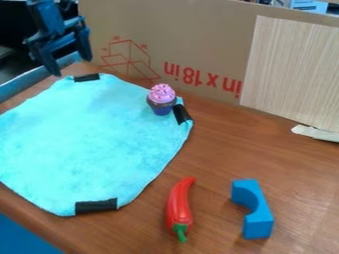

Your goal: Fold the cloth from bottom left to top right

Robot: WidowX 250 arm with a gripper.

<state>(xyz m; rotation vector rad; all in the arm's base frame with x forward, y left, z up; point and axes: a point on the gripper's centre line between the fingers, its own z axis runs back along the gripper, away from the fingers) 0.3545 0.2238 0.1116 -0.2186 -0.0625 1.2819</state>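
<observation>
Cloth [92,139] lies spread flat on the table [218,154], the gripper [70,66] at upper left with fingers apart.

the single fixed camera looks down at a slant from fairly near, facing across the table [218,149] toward an upright cardboard panel [198,44].

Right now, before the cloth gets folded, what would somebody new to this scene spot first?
Most likely the bright turquoise fabric cloth, spread out over the left part of the brown wooden table. Next, the toy cupcake with pink frosting at the cloth's upper right edge, and the glossy red chili pepper with a green stem, lying on the wood near the bottom middle.
</observation>
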